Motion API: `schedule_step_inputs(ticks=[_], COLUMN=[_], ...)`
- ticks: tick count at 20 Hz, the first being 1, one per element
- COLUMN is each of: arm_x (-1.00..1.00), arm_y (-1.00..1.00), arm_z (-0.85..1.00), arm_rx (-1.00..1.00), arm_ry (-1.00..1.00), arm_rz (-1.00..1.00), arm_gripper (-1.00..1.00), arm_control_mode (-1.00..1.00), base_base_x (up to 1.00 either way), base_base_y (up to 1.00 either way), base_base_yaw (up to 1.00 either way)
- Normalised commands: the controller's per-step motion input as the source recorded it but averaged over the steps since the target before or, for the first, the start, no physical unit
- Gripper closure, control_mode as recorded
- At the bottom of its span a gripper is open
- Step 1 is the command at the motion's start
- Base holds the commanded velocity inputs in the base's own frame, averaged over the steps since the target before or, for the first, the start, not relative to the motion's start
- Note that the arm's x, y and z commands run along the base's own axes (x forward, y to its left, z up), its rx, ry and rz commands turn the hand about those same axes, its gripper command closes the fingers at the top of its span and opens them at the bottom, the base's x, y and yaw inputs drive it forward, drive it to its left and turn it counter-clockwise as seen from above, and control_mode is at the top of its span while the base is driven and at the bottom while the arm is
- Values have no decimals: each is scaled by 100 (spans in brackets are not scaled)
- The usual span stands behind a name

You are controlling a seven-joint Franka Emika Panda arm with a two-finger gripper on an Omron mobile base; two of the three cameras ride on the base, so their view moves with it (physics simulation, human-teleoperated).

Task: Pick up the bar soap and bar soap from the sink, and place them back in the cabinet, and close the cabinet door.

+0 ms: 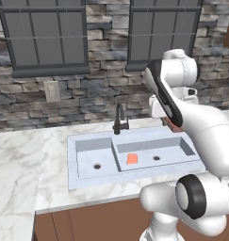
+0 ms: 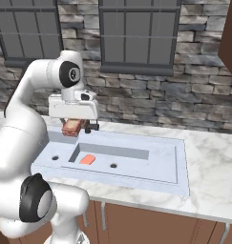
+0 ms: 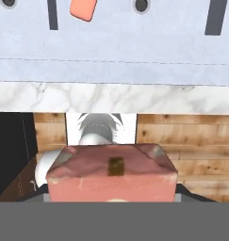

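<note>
The tan-brown bar soap [image 2: 72, 127], a small flat block with a pinkish-brown face and darker edges, is held in the robot's two-finger gripper [image 2: 73, 129] high in front of the wide pale grey-blue double-basin sink [image 2: 179, 162], near the counter's front edge. The fingers are closed on the block from two sides and stand partly apart, as wide as the block itself. In the right base view the block hangs just under the white hand, its long axis about level and running across the picture, roughly parallel to the back edge of the sink. In the hand view this soap [image 3: 111, 173] is very close to the camera: a broad rosy-brown top face with a small darker square mark in its middle, pale worn corners, and a long front face, the long axis going left to right between the fingertips. The second soap, a bright orange flat block [image 1: 132, 159], lies on the floor of the larger basin, beside the drain hole [image 1: 156, 158] and near the divider between the two basins. Its long axis is slightly tilted against the sink walls, pointing roughly from front to back. The sink is set in a white marble counter [image 1: 21, 160], and behind it is a grey stone wall [image 2: 136, 95] with two dark windows.
</note>
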Motion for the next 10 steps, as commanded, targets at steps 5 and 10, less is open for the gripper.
schedule_step_inputs(ticks=[5, 10], arm_x=[0, 0], arm_y=[0, 0], arm_z=[0, 0], arm_rx=[0, 0], arm_ry=[0, 0], arm_rz=[0, 0], arm_gripper=[100, 100], arm_control_mode=[100, 100], base_base_x=[-41, -66], base_base_y=[-8, -22], base_base_yaw=[0, 0])
